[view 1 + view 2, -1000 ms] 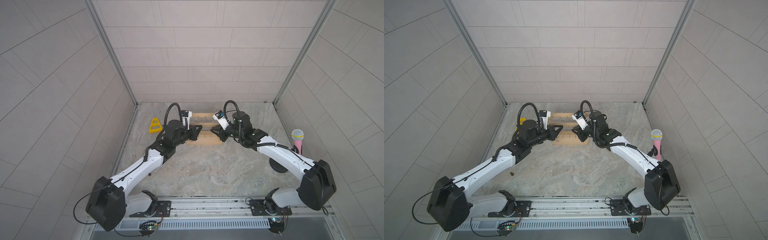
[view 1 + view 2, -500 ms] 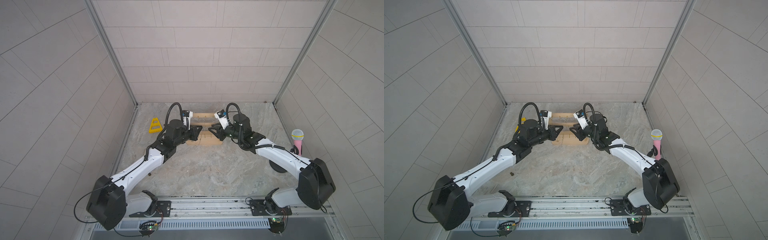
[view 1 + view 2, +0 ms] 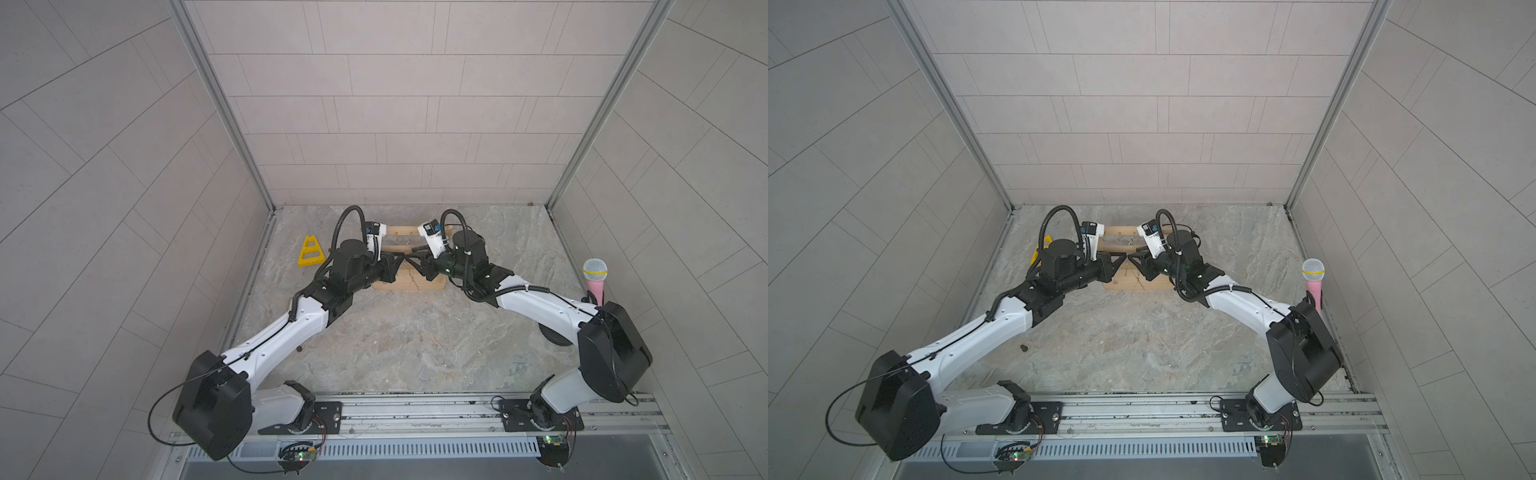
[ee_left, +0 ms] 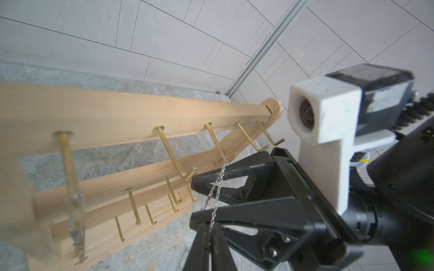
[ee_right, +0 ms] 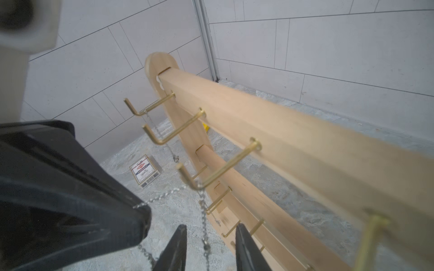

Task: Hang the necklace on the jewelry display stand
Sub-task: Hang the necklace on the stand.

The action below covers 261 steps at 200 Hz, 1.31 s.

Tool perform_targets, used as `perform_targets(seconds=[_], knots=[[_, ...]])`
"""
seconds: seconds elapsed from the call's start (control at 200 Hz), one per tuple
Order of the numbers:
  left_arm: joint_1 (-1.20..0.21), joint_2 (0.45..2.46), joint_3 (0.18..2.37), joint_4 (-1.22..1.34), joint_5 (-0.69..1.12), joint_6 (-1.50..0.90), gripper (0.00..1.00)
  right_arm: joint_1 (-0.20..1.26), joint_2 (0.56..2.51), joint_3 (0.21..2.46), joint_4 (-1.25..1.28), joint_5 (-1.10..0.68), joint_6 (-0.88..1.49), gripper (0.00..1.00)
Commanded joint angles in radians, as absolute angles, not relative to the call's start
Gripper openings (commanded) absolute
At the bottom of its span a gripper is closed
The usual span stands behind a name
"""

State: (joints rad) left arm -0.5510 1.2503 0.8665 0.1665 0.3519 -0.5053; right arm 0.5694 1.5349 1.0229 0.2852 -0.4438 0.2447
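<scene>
In a top view, the left gripper (image 3: 399, 262) and right gripper (image 3: 411, 259) were seen tip to tip before the stand (image 3: 428, 286). Left wrist view: the necklace (image 4: 217, 185) was draped over a top-bar hook (image 4: 215, 140) and pinched by the shut left jaws. Right wrist view: the right jaws were parted around it. Release was best delayed until it sat behind the hook's tip.

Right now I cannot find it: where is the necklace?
In the right wrist view the necklace drapes over the jewelry display stand's middle top hook, one strand in the left gripper.
</scene>
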Motion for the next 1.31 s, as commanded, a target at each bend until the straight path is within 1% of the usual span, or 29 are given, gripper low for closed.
perform_targets(seconds=[0.0,0.12,0.215,0.445,0.555,0.62,0.68,0.936,1.301], knots=[[-0.554,1.249,0.895,0.178,0.348,-0.486,0.08,0.571,1.553,1.045,0.333,-0.409,0.272,0.35],[-0.555,1.249,0.895,0.179,0.351,-0.486,0.09,0.571,1.569,1.049,0.346,-0.414,0.277,0.24],[-0.555,1.252,0.895,0.183,0.349,-0.486,0.09,0.572,1.576,1.050,0.359,-0.428,0.285,0.21],[-0.554,1.258,0.893,0.189,0.348,-0.489,0.09,0.574,1.574,1.044,0.362,-0.457,0.293,0.23],[-0.555,1.257,0.891,0.193,0.347,-0.492,0.09,0.574,1.577,1.045,0.356,-0.467,0.294,0.21],[-0.555,1.256,0.890,0.191,0.346,-0.493,0.08,0.574,1.578,1.046,0.350,-0.481,0.293,0.21],[-0.554,1.254,0.890,0.192,0.344,-0.492,0.09,0.574,1.577,1.043,0.346,-0.479,0.294,0.23],[-0.554,1.251,0.890,0.189,0.343,-0.493,0.09,0.574,1.541,1.020,0.303,-0.451,0.259,0.22],[-0.554,1.252,0.892,0.190,0.342,-0.493,0.09,0.574,1.517,1.008,0.306,-0.489,0.253,0.22]])
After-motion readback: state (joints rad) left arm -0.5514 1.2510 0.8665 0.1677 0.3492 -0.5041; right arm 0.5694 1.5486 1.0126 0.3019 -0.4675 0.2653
